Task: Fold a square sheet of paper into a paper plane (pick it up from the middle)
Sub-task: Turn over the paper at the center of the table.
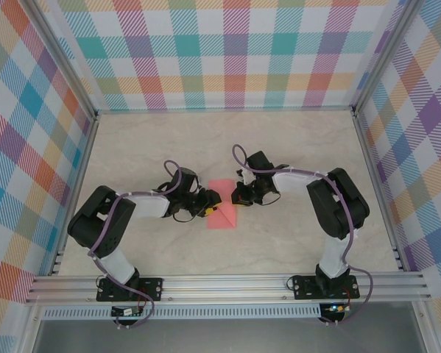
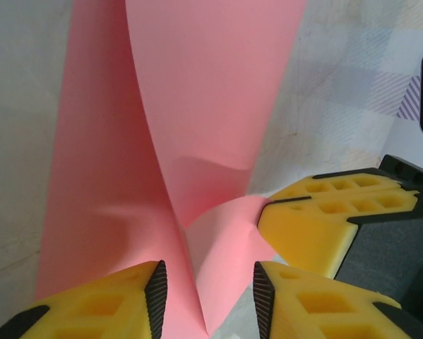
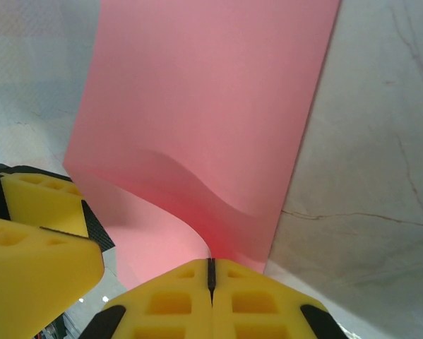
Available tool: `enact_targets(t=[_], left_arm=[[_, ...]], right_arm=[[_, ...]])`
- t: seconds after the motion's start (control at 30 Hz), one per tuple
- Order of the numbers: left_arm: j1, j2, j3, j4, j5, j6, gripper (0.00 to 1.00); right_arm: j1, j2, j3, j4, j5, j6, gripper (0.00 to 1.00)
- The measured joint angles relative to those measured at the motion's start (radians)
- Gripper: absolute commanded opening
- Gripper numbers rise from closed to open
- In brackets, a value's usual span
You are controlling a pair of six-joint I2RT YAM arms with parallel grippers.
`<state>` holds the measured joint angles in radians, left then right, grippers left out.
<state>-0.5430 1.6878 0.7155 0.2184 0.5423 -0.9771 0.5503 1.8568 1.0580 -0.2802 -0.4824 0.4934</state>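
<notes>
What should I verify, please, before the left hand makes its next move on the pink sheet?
1. Right hand shut on an edge of the square sheet of paper: ok.
2. Raised ridge of the sheet sits between the fingers of the left hand: ok.
3. Left hand closed on that ridge: not ok; its fingers stand apart.
4. Ridge runs through the sheet's middle: cannot tell.
5. Hands clear of each other: cannot tell; their fingers are very close.
</notes>
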Motion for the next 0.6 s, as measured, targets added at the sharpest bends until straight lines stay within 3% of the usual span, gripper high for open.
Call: enact_targets(t=[0.13, 0.23, 0.33, 0.6], left_arm=[[0.0, 0.019, 0.013, 0.006, 0.0, 0.0, 0.32], [0.0, 0.034, 0.019, 0.018, 0.005, 0.001, 0.24], [0.0, 0.045, 0.022, 0.028, 0.014, 0.007, 0.17], [-0.021, 0.03, 0.041, -0.002, -0.026, 0.095, 0.01]], right_arm=[[0.0, -0.002, 0.0, 0.0, 0.0, 0.0, 0.08], [-0.001, -0.012, -0.004, 0.0, 0.001, 0.008, 0.24], [-0.002, -0.054, -0.02, -0.004, 0.014, 0.027, 0.5], [-0.016, -0.274, -0.045, -0.043, 0.159, 0.071, 0.69]])
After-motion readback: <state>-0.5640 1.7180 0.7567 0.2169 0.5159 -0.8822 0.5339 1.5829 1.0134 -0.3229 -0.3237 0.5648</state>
